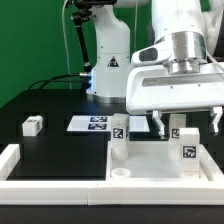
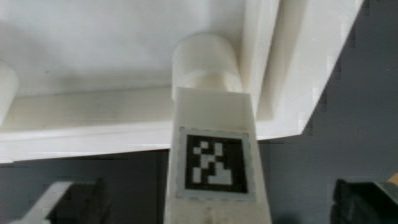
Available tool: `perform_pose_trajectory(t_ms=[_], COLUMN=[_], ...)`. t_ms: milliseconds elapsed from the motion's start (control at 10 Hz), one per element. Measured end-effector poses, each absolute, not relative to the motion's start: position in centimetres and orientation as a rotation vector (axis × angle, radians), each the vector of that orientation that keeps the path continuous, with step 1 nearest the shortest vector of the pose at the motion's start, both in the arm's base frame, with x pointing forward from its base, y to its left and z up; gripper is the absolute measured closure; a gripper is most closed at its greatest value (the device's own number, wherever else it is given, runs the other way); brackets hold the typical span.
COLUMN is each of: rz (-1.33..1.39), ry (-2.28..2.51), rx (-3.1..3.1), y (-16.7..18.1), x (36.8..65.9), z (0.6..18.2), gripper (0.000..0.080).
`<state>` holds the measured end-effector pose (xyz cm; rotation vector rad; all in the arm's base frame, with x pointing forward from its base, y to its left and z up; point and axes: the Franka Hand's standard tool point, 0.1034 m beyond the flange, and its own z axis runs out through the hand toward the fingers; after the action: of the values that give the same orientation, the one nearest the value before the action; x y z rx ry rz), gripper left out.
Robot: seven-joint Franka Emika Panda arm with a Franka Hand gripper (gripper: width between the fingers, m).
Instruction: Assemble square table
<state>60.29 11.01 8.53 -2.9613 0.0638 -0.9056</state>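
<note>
Exterior view: white square tabletop [image 1: 150, 165] lies rim-up on the black table [image 1: 50, 110], a tagged leg [image 1: 118, 131] upright inside. The gripper [image 1: 187, 128], spread wide, straddles a second leg [image 1: 187, 152] there, holding nothing.

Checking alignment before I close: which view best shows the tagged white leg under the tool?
The wrist view: the white plastic leg with its black-and-white tag fills the frame's centre, against the raised rim of the large white square tabletop. The exterior view shows that leg small and upright beneath the open tool.
</note>
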Motion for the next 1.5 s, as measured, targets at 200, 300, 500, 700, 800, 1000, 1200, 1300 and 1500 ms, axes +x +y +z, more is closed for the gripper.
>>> perform_pose_trajectory(t_ms=[200,300,500,700,800,1000,1200,1300,1500], rz=[-0.905,-0.905,-0.882,-0.806,-0.701,-0.594,-0.335,-0.249,-0.024], ry=[0.064,0.064,0.064,0.074,0.077,0.064,0.065,0.062,0.037], rx=[-2.961,-2.961,-2.964,-2.958,-2.958,-2.964,-2.97,-2.975,-2.981], y=[11.0,11.0,11.1,11.1,11.4,11.8,11.4,11.2,10.4], x=[60.3,60.3,60.3,61.0,61.3,61.5,62.2,62.3,62.0], z=[8.5,8.5,8.5,10.3,10.8,10.5,10.2,9.8,9.4], gripper=[0.0151,0.015,0.015,0.015,0.015,0.015,0.015,0.015,0.015])
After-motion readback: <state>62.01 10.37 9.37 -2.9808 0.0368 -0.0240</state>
